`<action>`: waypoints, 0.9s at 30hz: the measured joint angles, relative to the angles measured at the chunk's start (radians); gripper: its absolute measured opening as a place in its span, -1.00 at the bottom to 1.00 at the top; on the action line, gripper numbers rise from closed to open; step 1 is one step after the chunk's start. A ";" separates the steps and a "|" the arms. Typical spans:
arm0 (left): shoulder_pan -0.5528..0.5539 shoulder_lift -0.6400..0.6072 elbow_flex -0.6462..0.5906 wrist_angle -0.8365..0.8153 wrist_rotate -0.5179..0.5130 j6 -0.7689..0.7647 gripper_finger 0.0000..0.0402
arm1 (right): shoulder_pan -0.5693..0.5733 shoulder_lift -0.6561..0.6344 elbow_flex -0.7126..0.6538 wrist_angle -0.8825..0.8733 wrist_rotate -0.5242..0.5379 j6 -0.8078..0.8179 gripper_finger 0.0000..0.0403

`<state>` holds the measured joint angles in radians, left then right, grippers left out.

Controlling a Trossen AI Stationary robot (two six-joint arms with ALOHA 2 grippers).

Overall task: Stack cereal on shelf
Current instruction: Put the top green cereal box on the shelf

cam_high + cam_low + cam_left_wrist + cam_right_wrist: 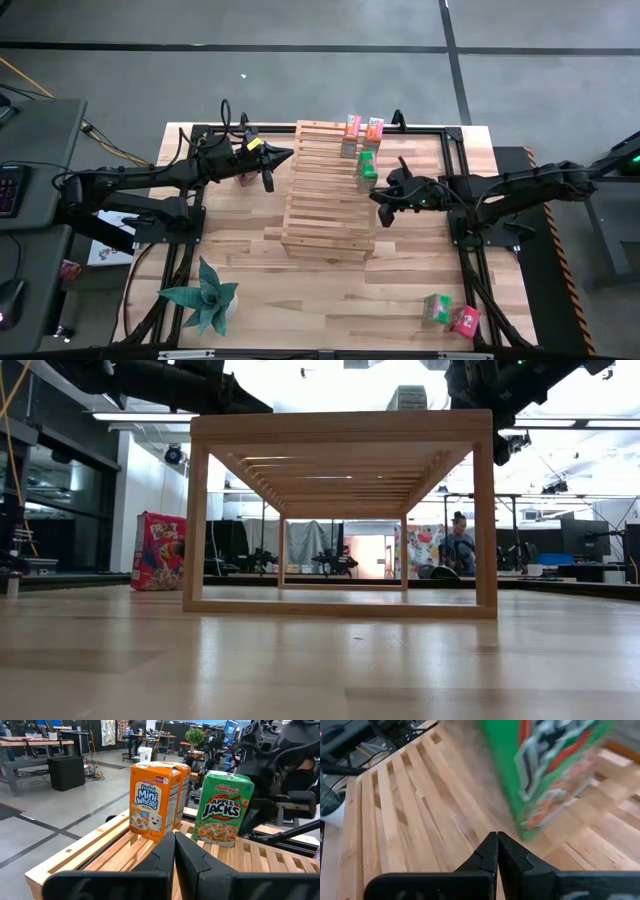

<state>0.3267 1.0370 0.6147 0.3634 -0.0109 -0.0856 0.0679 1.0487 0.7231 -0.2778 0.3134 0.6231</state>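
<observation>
The wooden slatted shelf (325,195) stands mid-table. Two orange cereal boxes (362,129) stand upright at its far end, and a green box (367,163) stands on the slats just in front of them. The left wrist view shows the orange boxes (156,800) and the green box (222,807). A red box (158,550) stands on the table left of the shelf. Another green box (435,307) and a red one (464,320) lie near the right front corner. My left gripper (285,156) hovers shut at the shelf's left edge. My right gripper (383,205) hovers shut at its right edge, near the green box (545,770).
A teal spiky plant (205,300) sits at the near left of the table. Black frame rails (455,180) run along both table sides. Bare tabletop (330,290) lies in front of the shelf. A person sits in the room beyond the table (460,545).
</observation>
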 joint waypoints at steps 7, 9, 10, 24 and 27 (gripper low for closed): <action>0.000 0.000 0.000 0.000 0.000 0.000 -0.99 | 0.008 0.034 0.000 0.013 -0.020 -0.019 -1.00; 0.000 0.000 0.000 -0.003 0.000 0.000 -0.99 | 0.007 0.026 0.001 -0.004 -0.039 -0.018 -1.00; 0.000 0.000 0.000 -0.005 0.000 0.000 -0.99 | 0.007 0.020 0.008 -0.031 -0.042 -0.019 -1.00; 0.000 0.000 0.000 -0.007 0.000 0.000 -0.99 | 0.011 0.012 0.096 -0.130 0.147 -0.056 -1.00; 0.000 0.000 0.000 -0.007 0.000 0.000 -0.99 | 0.011 0.012 0.096 -0.127 0.142 -0.053 -1.00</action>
<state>0.3264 1.0370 0.6147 0.3565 -0.0109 -0.0853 0.0792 1.0603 0.8192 -0.4049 0.4556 0.5697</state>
